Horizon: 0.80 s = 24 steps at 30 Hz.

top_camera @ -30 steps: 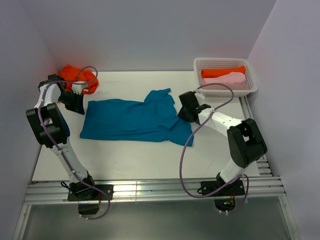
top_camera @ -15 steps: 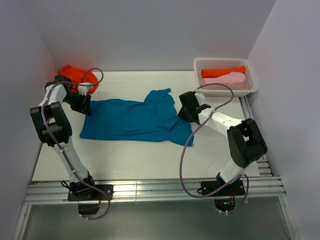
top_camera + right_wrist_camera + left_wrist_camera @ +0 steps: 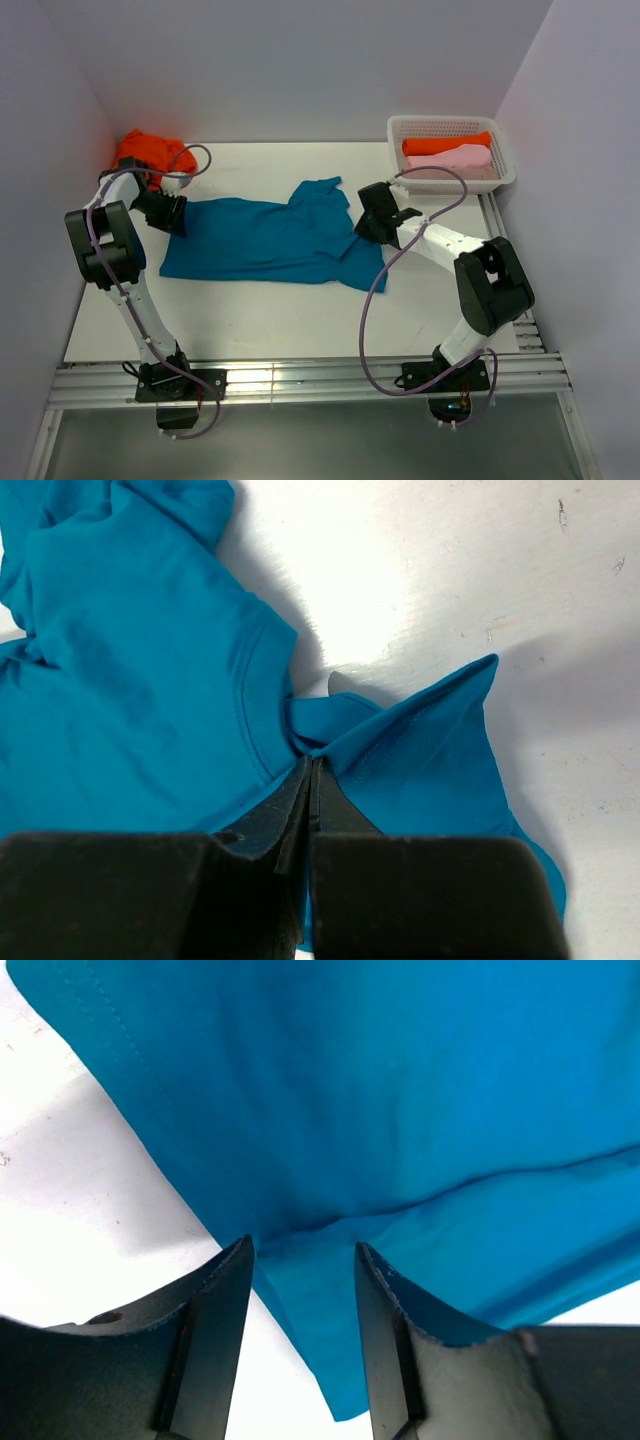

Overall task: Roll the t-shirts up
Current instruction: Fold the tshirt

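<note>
Two pincers work one teal t-shirt (image 3: 265, 240), which lies spread flat in the middle of the desk (image 3: 270, 320), hem toward the left arm and collar toward the right.

Left pincer (image 3: 303, 1250): jaws apart, straddling the hem edge. Cloth sits between them but is not gripped.
Right pincer (image 3: 310, 765): clenched on a pucker of teal cloth beside the collar.

Risks, as judged:
1. Hem looks doubled under the left jaws. Closing on the upper layer alone would start the roll skewed and loose.
2. Any pull from the right pincer while the left is released drags the whole shirt rightward, and the hem slips out from between the open jaws.
3. Far sleeve juts out past the body. Rolled as it lies, it makes a lump at one end.
4. Crumpled orange t-shirt (image 3: 150, 152) lies near the left wrist. A wide swing there could snag it.

White basket (image 3: 400, 125) with its rolled orange and pink shirts stands well apart, so no concern there.
</note>
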Each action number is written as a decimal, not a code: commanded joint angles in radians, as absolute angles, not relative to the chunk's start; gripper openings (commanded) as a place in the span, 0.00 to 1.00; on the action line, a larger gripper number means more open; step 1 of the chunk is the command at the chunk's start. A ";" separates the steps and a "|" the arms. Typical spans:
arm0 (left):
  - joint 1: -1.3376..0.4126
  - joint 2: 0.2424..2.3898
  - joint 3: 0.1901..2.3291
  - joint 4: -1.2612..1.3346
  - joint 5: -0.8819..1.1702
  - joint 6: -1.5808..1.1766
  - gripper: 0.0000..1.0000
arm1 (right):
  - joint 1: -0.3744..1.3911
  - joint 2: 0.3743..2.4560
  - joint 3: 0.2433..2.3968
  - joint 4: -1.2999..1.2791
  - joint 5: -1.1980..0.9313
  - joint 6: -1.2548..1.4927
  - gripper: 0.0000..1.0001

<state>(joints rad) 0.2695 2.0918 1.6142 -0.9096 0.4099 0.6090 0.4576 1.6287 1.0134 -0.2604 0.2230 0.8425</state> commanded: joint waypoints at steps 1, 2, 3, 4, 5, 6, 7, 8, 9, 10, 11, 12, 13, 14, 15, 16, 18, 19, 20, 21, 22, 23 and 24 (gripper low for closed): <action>0.262 2.091 1.606 -0.888 0.399 0.606 0.50 | 0.448 1.617 1.026 -0.227 0.236 0.830 0.00; 0.262 2.092 1.606 -0.887 0.394 0.604 0.50 | 0.448 1.618 1.028 -0.226 0.236 0.830 0.00; 0.262 2.092 1.605 -0.884 0.391 0.606 0.49 | 0.448 1.620 1.028 -0.229 0.235 0.830 0.00; 0.262 2.092 1.602 -0.884 0.391 0.604 0.47 | 0.449 1.620 1.028 -0.227 0.235 0.831 0.00; 0.262 2.094 1.600 -0.884 0.387 0.607 0.45 | 0.449 1.620 1.026 -0.227 0.235 0.831 0.00; 0.262 2.094 1.600 -0.885 0.388 0.609 0.44 | 0.449 1.618 1.025 -0.226 0.235 0.831 0.00; 0.262 2.094 1.597 -0.884 0.387 0.609 0.41 | 0.449 1.618 1.025 -0.225 0.235 0.830 0.00; 0.262 2.092 1.597 -0.885 0.385 0.609 0.39 | 0.448 1.618 1.025 -0.227 0.233 0.831 0.00; 0.262 2.091 1.595 -0.885 0.385 0.611 0.37 | 0.449 1.617 1.023 -0.229 0.235 0.833 0.00; 0.262 2.089 1.595 -0.890 0.387 0.612 0.32 | 0.448 1.615 1.023 -0.229 0.235 0.831 0.00; 0.262 2.086 1.595 -0.893 0.387 0.614 0.29 | 0.448 1.615 1.023 -0.227 0.235 0.831 0.00; 0.262 2.085 1.597 -0.897 0.390 0.618 0.26 | 0.448 1.615 1.023 -0.229 0.236 0.833 0.00; 0.261 2.083 1.600 -0.900 0.391 0.621 0.18 | 0.449 1.615 1.023 -0.232 0.238 0.833 0.00; 0.262 2.080 1.601 -0.907 0.393 0.623 0.13 | 0.448 1.615 1.023 -0.230 0.238 0.833 0.00; 0.262 2.076 1.601 -0.910 0.396 0.627 0.08 | 0.448 1.612 1.023 -0.232 0.238 0.833 0.00; 0.262 2.072 1.601 -0.913 0.394 0.630 0.00 | 0.448 1.612 1.025 -0.235 0.238 0.833 0.00; 0.262 2.057 1.598 -0.916 0.396 0.637 0.00 | 0.448 1.606 1.023 -0.233 0.242 0.833 0.00; 0.262 2.053 1.595 -0.919 0.397 0.637 0.00 | 0.449 1.603 1.023 -0.236 0.244 0.833 0.00; 0.264 2.040 1.594 -0.919 0.399 0.638 0.00 | 0.448 1.601 1.023 -0.239 0.245 0.833 0.00; 0.268 2.034 1.594 -0.919 0.400 0.641 0.00 | 0.449 1.598 1.025 -0.242 0.252 0.831 0.00; 0.270 2.028 1.595 -0.920 0.403 0.641 0.00 | 0.449 1.597 1.023 -0.244 0.253 0.833 0.00; 0.271 2.019 1.597 -0.923 0.405 0.643 0.00 | 0.449 1.595 1.023 -0.245 0.255 0.831 0.00; 0.275 2.014 1.598 -0.928 0.406 0.644 0.00 | 0.448 1.592 1.020 -0.247 0.256 0.831 0.00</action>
